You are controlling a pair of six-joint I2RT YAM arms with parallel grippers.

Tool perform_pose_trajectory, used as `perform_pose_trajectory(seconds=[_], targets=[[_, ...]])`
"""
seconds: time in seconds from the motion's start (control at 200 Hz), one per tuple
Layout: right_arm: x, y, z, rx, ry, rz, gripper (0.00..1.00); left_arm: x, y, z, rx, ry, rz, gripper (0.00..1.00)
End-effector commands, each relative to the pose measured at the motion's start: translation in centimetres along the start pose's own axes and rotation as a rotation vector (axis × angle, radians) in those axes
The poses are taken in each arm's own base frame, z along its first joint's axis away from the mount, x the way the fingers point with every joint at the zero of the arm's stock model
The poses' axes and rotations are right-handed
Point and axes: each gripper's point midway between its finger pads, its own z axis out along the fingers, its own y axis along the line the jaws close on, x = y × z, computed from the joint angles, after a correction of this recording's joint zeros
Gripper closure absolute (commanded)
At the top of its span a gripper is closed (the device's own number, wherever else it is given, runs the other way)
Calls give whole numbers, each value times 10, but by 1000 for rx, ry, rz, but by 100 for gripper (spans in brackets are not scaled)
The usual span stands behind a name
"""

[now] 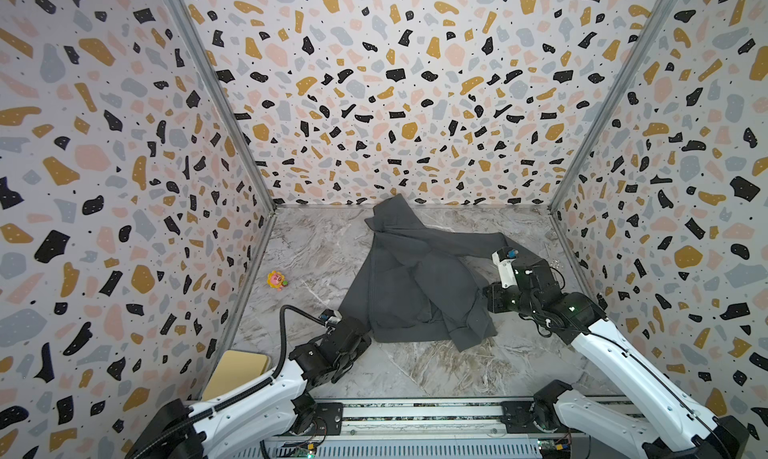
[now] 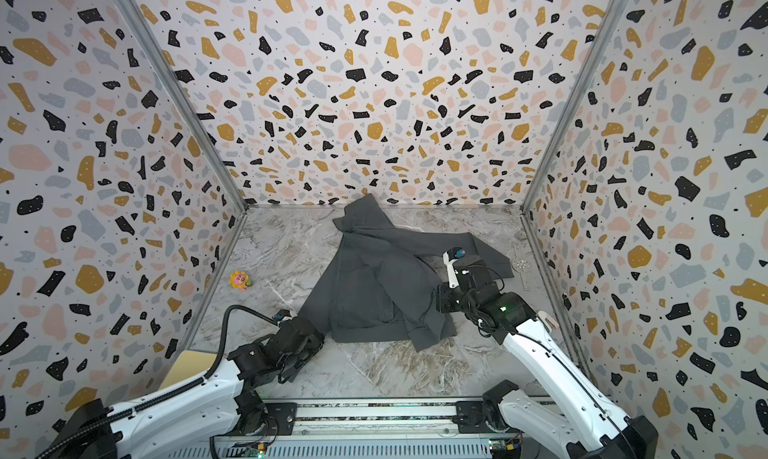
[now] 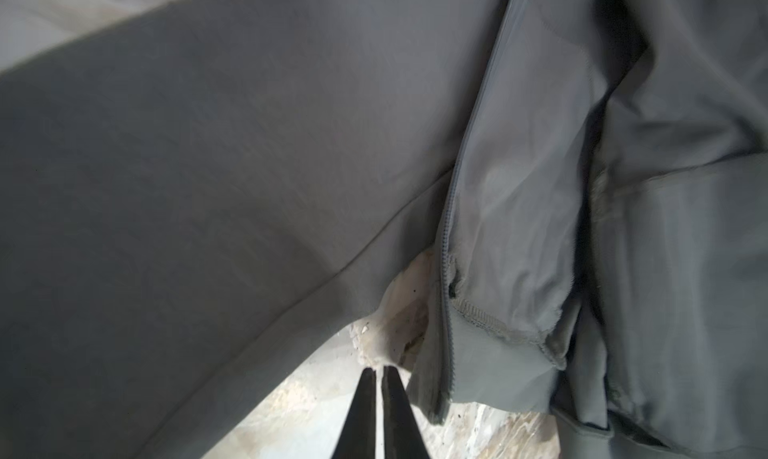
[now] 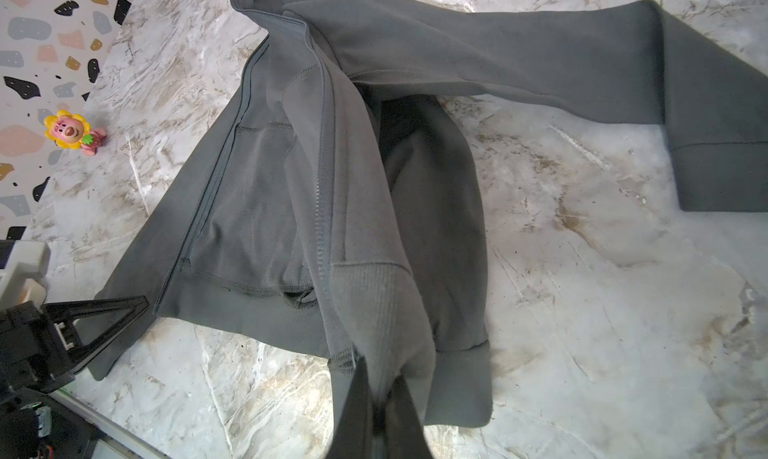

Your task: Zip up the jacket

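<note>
The jacket [image 1: 399, 286] lies unzipped in the middle of the tabletop [image 1: 436, 365], collar far, hem near, one sleeve thrown out to the right. The right end effector [image 4: 380, 378] is pinching the ribbed hem corner of the right front panel and holds it raised off the tabletop. This is probably to draw that panel's zipper [image 4: 320, 195] edge towards its partner on the left. The left end effector [image 3: 379, 371] sits at the hem's near-left corner, fingers pressed together; I cannot tell whether any fabric is caught between them. It looks placed to anchor the bottom of the left zipper edge so the two ends can be mated. The jacket spreads far and right of the left end effector, and far and left of the right one.
</note>
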Motion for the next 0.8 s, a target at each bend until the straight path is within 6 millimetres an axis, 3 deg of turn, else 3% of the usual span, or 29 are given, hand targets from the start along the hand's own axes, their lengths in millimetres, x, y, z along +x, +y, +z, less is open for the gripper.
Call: perform_pose_trajectory(seconds=[0.0,0.255,0.791], targets=[[2,-3,-9,8,-10,8,100,1,-26,2,63,27,37,91],[5,-4,-9,13,-11,10,100,1,-38,6,65,33,65,92],[10,-6,-7,13,-4,12,100,2,-31,7,43,36,68,94]])
